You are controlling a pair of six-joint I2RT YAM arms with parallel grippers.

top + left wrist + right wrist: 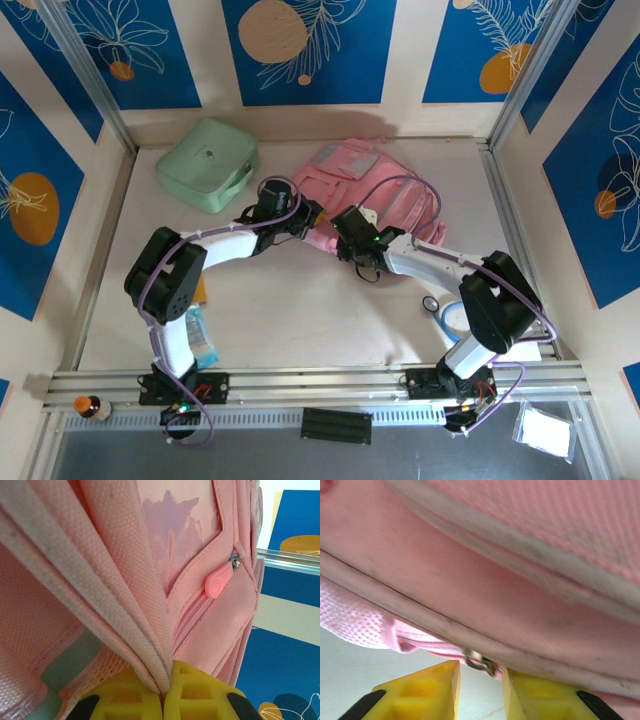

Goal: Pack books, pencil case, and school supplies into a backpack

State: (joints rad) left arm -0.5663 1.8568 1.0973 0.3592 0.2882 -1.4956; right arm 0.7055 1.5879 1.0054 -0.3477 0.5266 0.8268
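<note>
The pink backpack [375, 180] lies at the back middle of the table. My left gripper [312, 216] is at its near left edge, shut on a fold of its pale pink trim [150, 650], with a pink zip pull [218, 581] further up the fabric. My right gripper [347, 238] is at the backpack's near edge and stands open. A small metal zip slider [480, 661] hangs from the pink seam just above the gap between its yellow fingers [435, 690], touching neither. The pencil case is out of view.
A mint-green square case [207, 163] lies at the back left. A flat orange-brown edge [200, 290] and a pale blue flat thing [203, 338] stick out from under the left arm. A small ring [430, 303] and a blue-white item [450, 318] lie near the right arm's base.
</note>
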